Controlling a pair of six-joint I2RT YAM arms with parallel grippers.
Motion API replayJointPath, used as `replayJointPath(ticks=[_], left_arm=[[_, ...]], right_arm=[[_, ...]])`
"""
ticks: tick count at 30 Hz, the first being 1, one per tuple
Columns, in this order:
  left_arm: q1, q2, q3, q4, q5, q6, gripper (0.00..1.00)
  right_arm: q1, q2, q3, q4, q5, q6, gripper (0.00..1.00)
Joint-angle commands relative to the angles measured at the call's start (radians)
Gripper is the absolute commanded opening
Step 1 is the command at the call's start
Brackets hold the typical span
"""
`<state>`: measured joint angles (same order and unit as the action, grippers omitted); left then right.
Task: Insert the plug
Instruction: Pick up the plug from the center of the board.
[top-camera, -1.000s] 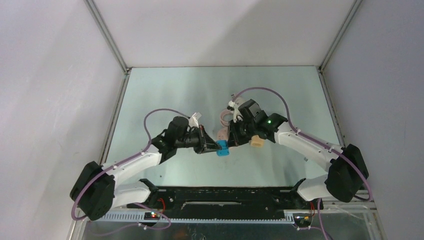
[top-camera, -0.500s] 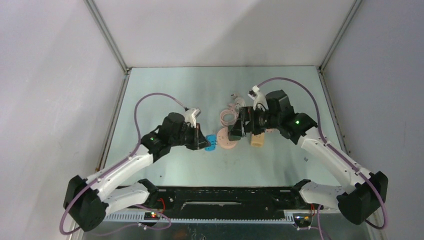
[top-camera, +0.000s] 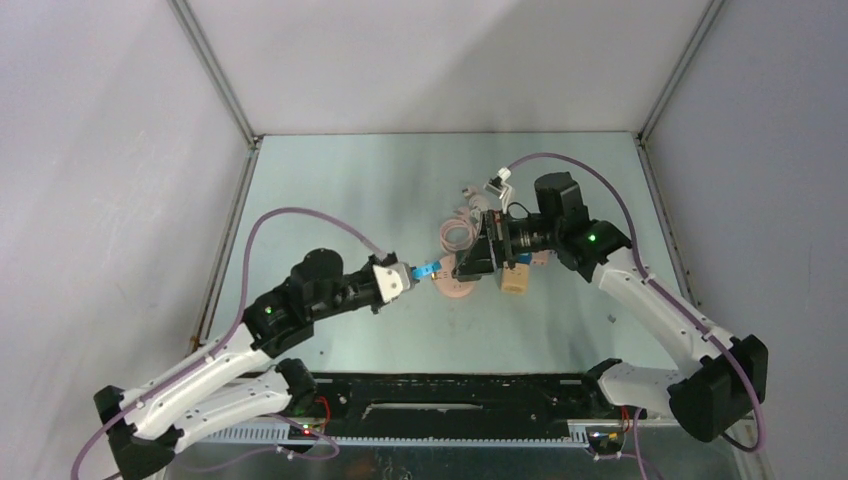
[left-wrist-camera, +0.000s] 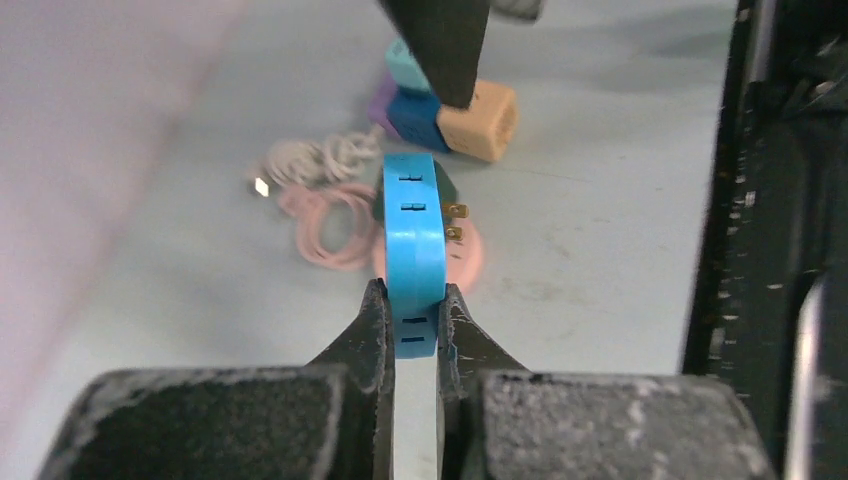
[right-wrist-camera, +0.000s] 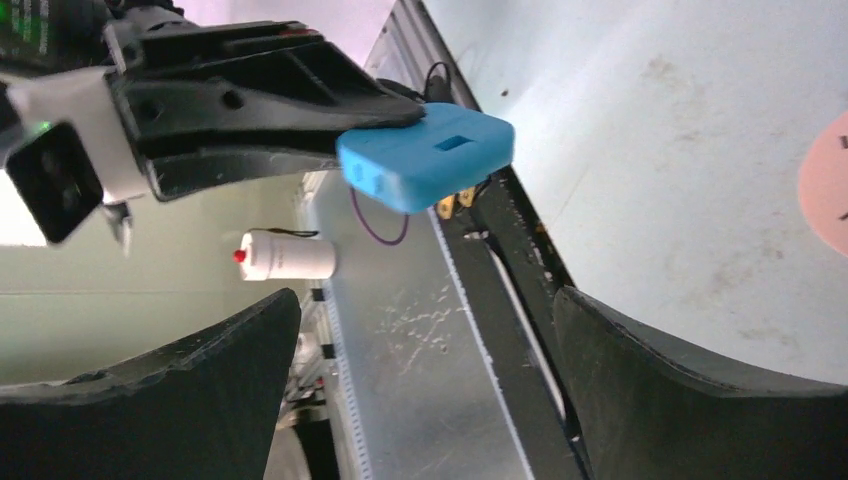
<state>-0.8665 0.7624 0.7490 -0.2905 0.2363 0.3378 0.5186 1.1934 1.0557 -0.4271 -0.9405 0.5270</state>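
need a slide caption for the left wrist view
Left gripper clamps the blue plug edge-on, prongs pointing right, pink cable coiled on the table beyond

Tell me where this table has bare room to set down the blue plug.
Bare: the far-left stretch of pale green table, between the metal side rail and the pink coiled cable; also the near strip between the pink round disc and the black base bar. Crowded: the middle, around the tan block.

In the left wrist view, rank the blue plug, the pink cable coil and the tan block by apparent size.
1. blue plug, though nearest the camera
2. pink cable coil and tan block: too alike to rank
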Motion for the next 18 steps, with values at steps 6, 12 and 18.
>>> replayJointPath(ticks=[6, 12, 18], left_arm=[[-0.180, -0.076, 0.035, 0.069, -0.230, 0.667, 0.00], [-0.299, -0.085, 0.010, 0.095, -0.448, 0.869, 0.00], [-0.360, -0.074, -0.003, 0.137, -0.567, 0.966, 0.00]], right_arm=[[0.001, 0.046, 0.029, 0.220, -0.091, 0.443, 0.93], [0.057, 0.053, 0.029, 0.378, -0.057, 0.702, 0.89], [0.113, 0.081, 0.029, 0.340, -0.002, 0.755, 0.76]])
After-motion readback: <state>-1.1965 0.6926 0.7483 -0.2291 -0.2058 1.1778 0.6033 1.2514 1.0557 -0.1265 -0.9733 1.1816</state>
